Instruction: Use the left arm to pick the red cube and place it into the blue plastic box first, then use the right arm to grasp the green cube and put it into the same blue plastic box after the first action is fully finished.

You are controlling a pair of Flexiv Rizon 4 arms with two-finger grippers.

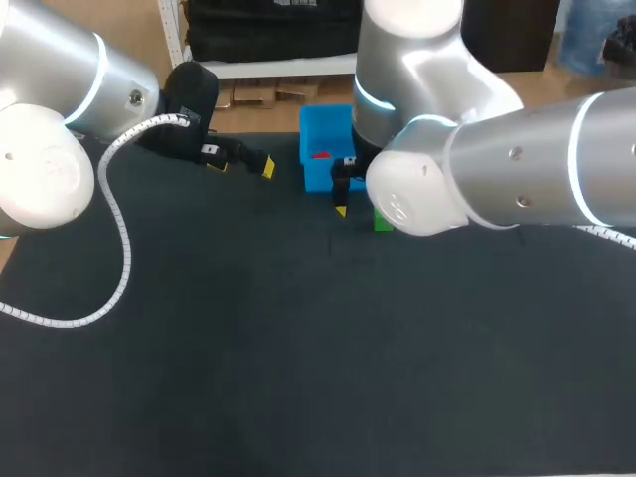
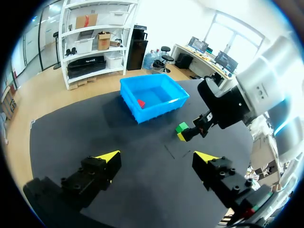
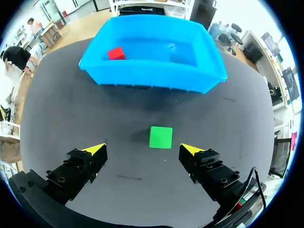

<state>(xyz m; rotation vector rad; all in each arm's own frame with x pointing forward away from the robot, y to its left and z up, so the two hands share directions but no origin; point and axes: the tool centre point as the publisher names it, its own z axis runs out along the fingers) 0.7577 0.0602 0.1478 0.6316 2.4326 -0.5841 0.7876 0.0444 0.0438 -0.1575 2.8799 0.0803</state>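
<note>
The red cube [image 3: 116, 53] lies inside the blue plastic box [image 3: 152, 76] and also shows in the left wrist view [image 2: 141, 103] and faintly in the head view [image 1: 320, 154]. The green cube [image 3: 160, 137] sits on the black mat just in front of the box [image 1: 316, 177], half hidden behind my right arm's elbow in the head view [image 1: 382, 221]. My right gripper [image 3: 142, 151] hangs open above the mat, the green cube just ahead of its fingertips. My left gripper [image 2: 156, 156] is open and empty, well back from the box [image 2: 152, 97], at the mat's back left [image 1: 243, 161].
The black mat [image 1: 248, 348] covers the table. My right arm's bulky elbow [image 1: 417, 189] overhangs the mat right of the box. A white cable [image 1: 114, 248] loops from my left arm across the left side.
</note>
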